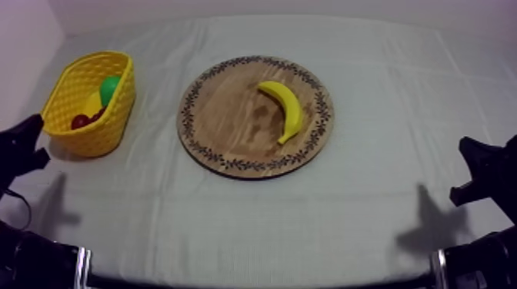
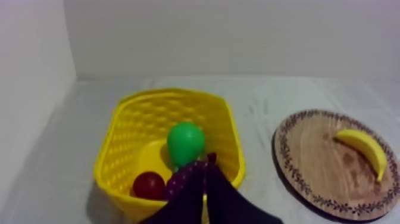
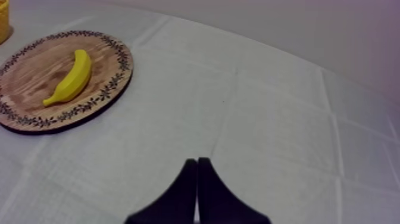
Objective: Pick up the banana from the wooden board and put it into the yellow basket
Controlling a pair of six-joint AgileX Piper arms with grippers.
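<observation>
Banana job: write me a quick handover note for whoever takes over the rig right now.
Left gripper: shut on nothing, moving in the air beside the basket.
Right gripper: shut on nothing, over bare cloth, apart from the board.
Banana: lying on the board, untouched.
Basket: at the table's left side, holding a green fruit and a small red fruit.
Done: nothing yet.
Left: grasp the banana, carry it across, put it in the basket.
</observation>
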